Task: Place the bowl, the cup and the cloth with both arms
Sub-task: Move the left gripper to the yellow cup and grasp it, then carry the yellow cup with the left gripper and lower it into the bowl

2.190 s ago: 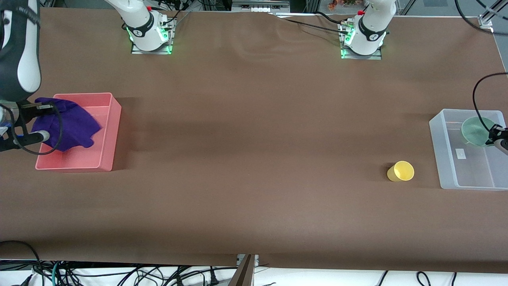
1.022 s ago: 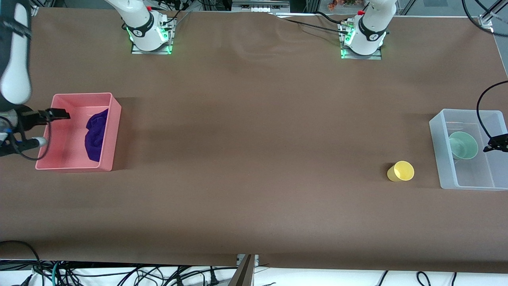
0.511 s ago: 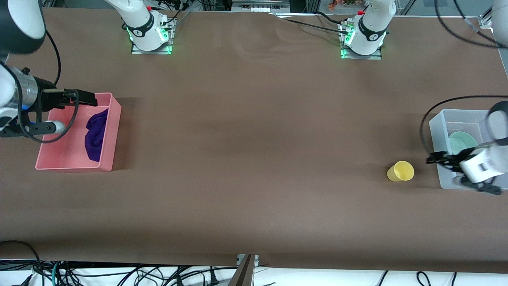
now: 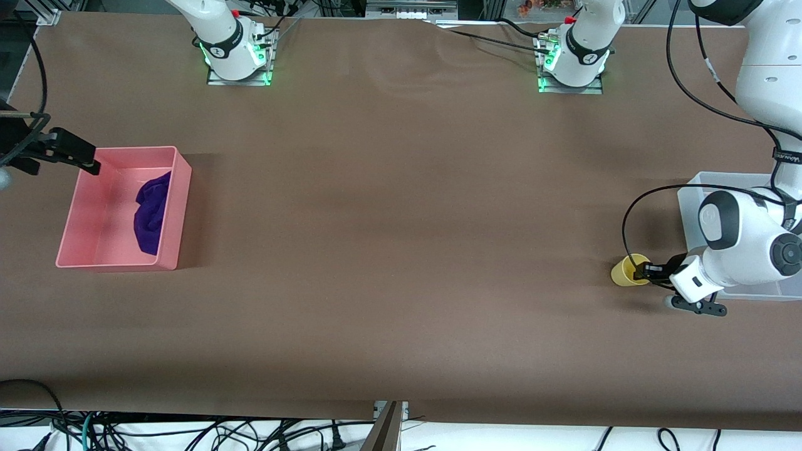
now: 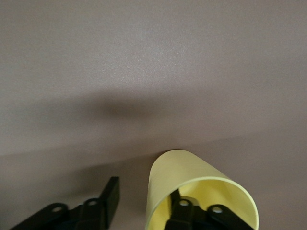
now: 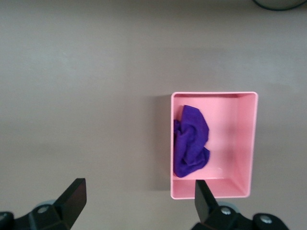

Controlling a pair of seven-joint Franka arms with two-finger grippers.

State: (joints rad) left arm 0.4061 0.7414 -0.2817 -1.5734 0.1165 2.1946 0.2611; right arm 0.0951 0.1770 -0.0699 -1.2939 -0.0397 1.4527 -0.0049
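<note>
While the cloth (image 4: 152,213) lies in the pink bin (image 4: 169,250), the right gripper (image 4: 74,155) hangs spread and empty; the left gripper (image 4: 645,271) straddles the cup (image 4: 622,273) rim, unclosed.

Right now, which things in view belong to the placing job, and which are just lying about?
Job:
- cup, one finger of the left gripper inside it
- cloth in the pink bin
- clear bin
- right gripper, open

Lying about:
- cables off the table

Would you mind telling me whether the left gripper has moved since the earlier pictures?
Yes. The left gripper has left the clear bin that holds the bowl and come down to the cup, one finger inside its rim.
</note>
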